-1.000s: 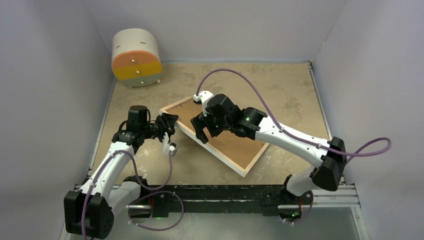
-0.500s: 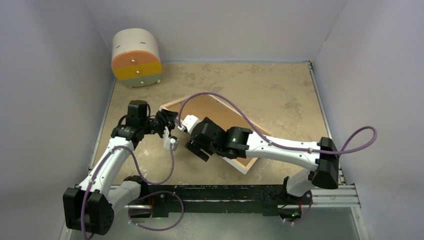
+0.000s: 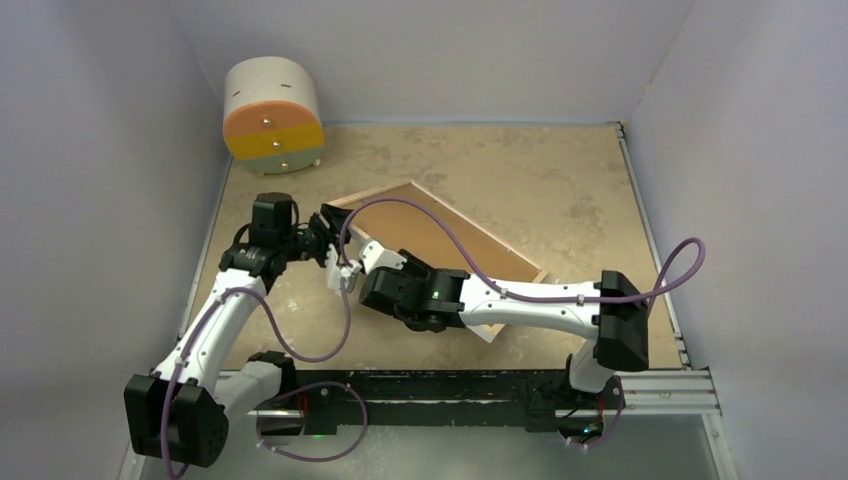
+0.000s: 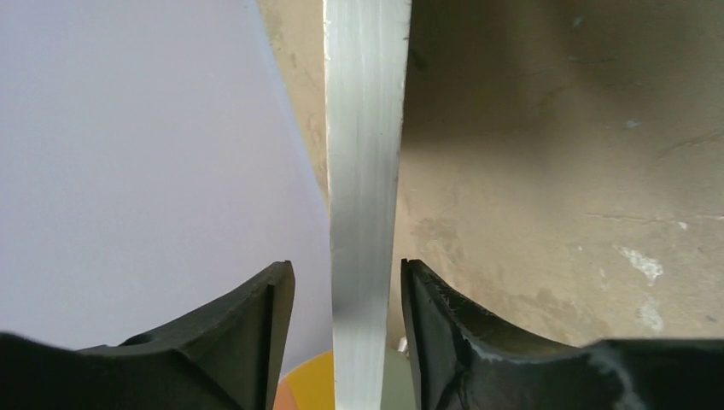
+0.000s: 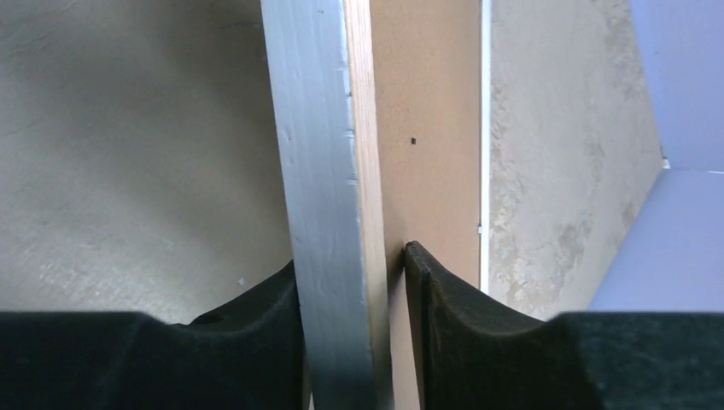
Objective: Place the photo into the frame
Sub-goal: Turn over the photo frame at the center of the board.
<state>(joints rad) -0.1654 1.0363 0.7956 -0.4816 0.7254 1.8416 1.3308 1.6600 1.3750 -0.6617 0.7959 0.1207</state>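
Small round drawer unit (image 3: 272, 117) sits far left, in the corner: white shell, with orange, yellow and green fronts. Table (image 3: 560, 190) is mottled beige. Pale lavender walls (image 3: 450, 50) on three sides. Black rail (image 3: 430, 385) runs along the near edge.

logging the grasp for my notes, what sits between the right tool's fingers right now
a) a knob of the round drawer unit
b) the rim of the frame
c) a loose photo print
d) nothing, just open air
B: in the right wrist view, the silver-faced rim of the frame runs straight between the fingers of the right tool, which are still closing on it.
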